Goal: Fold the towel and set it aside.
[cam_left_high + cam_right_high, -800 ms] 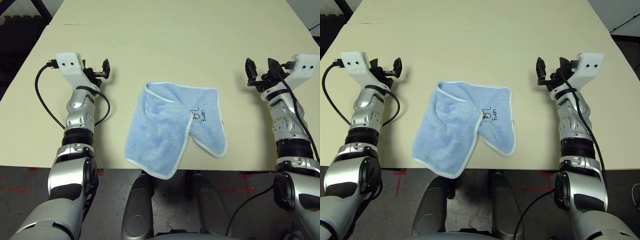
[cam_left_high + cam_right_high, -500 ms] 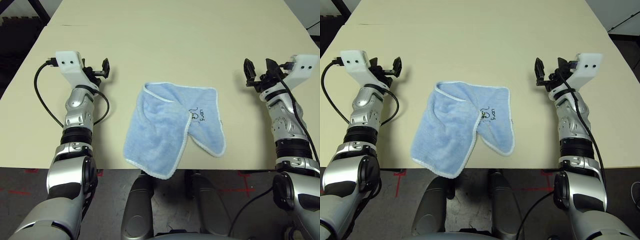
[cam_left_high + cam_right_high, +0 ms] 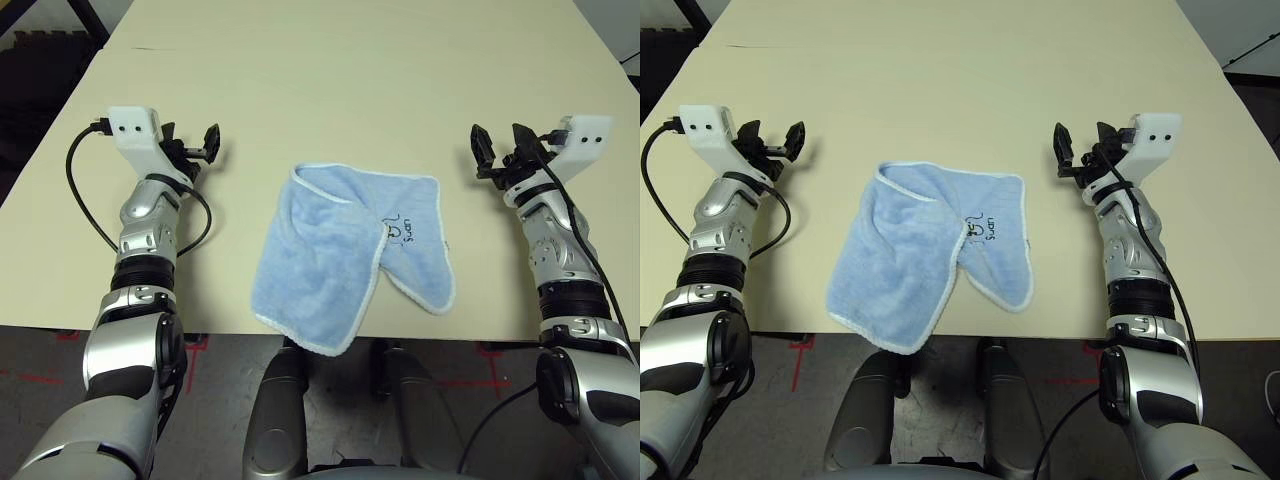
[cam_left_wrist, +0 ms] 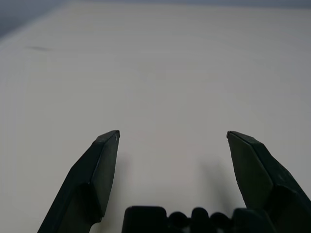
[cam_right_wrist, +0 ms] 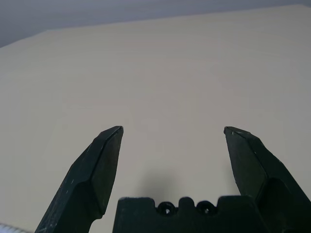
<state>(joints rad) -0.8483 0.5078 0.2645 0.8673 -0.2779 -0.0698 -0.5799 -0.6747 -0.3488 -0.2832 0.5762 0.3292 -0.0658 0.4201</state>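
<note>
Cream table [image 3: 330, 80], crumpled towel [image 3: 345, 250], empty pincers apart

Towel [image 3: 345, 255] folded over itself, underside and lower layer hidden; near corner hangs past the table [image 3: 300, 80] edge. Black marks [image 3: 403, 228] by the fold too small to read. Table's far edge cut off at the frame top in head views.

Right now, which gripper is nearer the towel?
Right, slightly. The right gripper sits just off the towel's far right corner; the left gripper is farther off its left.
</note>
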